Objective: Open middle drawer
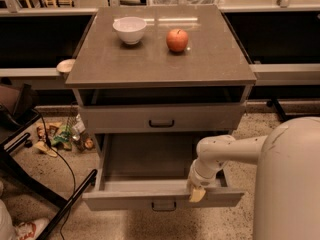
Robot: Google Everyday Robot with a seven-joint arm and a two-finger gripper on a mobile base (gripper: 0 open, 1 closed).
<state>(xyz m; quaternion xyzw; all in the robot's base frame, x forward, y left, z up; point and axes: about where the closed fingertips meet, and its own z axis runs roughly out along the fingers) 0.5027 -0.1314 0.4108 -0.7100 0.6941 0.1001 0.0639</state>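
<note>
- The middle drawer [125, 200] stands pulled out toward the near side, under the closed top drawer [120, 118].
- The gripper [196, 194] touches its front rim, right of the black handle [164, 205]; clenched or released, I cannot tell.

pincer [196, 194] at middle drawer [125, 200] front rim, part hidden by wrist [207, 165], robot body [290, 184] cut off btm-right

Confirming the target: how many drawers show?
2: closed drawer under the tabletop; middle drawer pulled out below, gripper at its front edge. Another may hide beneath.
</note>
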